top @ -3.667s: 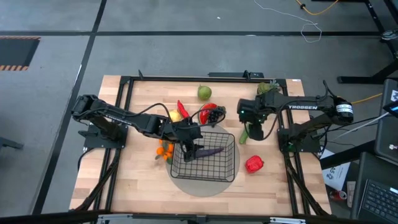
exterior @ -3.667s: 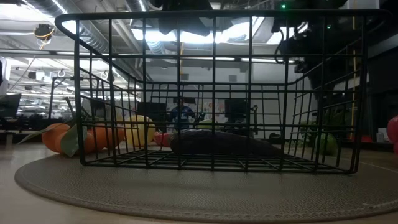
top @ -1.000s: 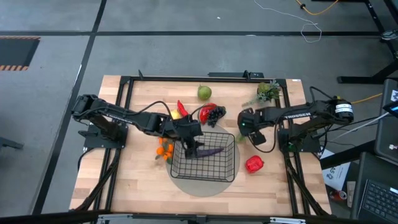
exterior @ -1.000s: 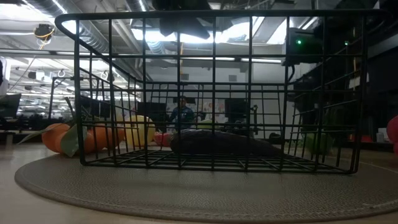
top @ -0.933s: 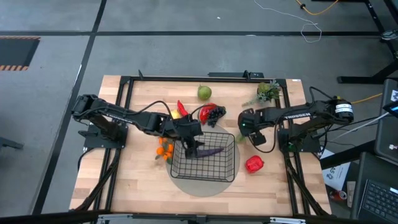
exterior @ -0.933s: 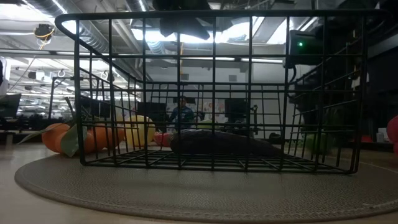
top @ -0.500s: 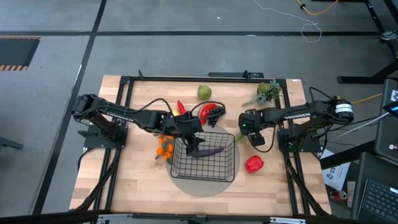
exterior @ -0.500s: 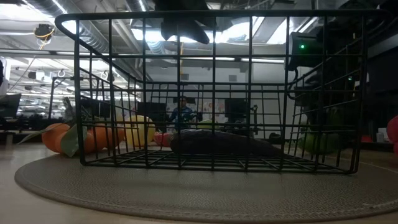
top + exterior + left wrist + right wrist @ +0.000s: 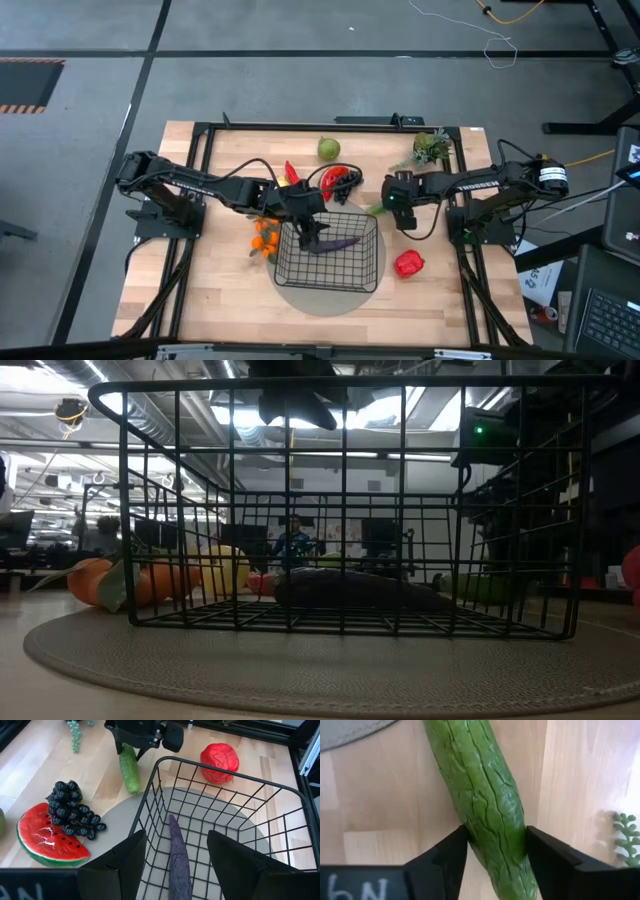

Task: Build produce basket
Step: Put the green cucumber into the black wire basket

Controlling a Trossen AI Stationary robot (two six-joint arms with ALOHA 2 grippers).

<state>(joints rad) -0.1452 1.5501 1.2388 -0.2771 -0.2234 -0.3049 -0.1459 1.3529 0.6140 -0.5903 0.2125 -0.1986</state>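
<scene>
The black wire basket point(image 9: 378, 250) stands on a round grey mat, with the purple eggplant point(image 9: 177, 850) lying on its floor. My left gripper point(image 9: 311, 233) hangs open just above the basket's far left part, its fingers well above the eggplant without touching it. The green cucumber point(image 9: 377, 209) lies on the wood to the right of the basket. My right gripper point(image 9: 393, 203) stands over its right end, pointing steeply down, and is closing on it. My right gripper is about to pinch the cucumber's two long sides point(image 9: 517, 827) between its two fingers, near the end away from the basket. The fingers come steeply from above and lie across the cucumber. Its free end point(image 9: 131, 784) points toward the basket and lies low on the table.
Far of the basket lie a watermelon slice point(image 9: 328, 180), dark grapes point(image 9: 346, 184), a red chili point(image 9: 291, 171) and a green pear point(image 9: 328, 149). Oranges point(image 9: 265, 240) sit left of the basket, a red pepper point(image 9: 408, 263) at its right, a leafy sprig point(image 9: 430, 146) at the far right.
My right gripper has rolled about its wrist over the cucumber. The cucumber has turned on the table: its free end has swung from the near side toward the far edge and the basket's far right corner, and it now lies flatter in the low view.
</scene>
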